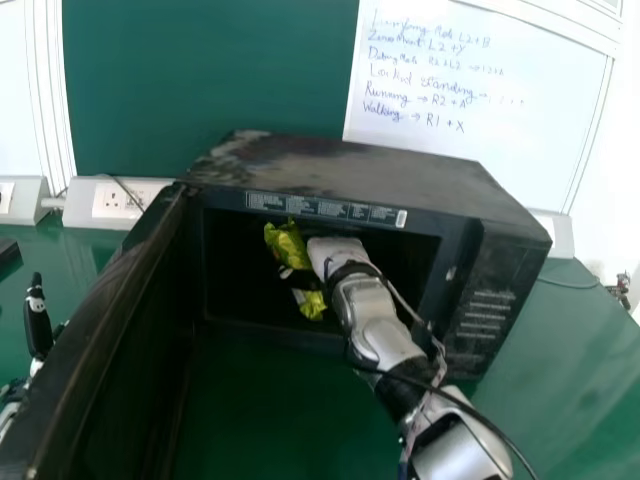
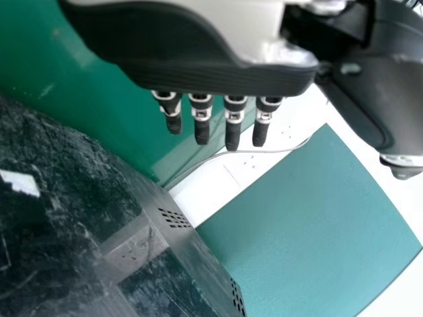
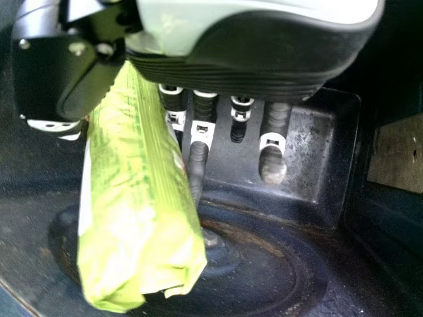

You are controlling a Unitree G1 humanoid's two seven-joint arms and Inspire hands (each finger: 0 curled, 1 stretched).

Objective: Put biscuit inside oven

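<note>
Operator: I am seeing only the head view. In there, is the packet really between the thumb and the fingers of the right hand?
Observer: Yes. The right wrist view shows the packet between the thumb and fingers of the right hand.

Operator: And what is on the oven floor? For me, it is too dark.

Observer: A round part with a small hub in its middle.

Operator: How are the left hand's fingers?

Observer: Straight, with nothing held, in the left wrist view.
</note>
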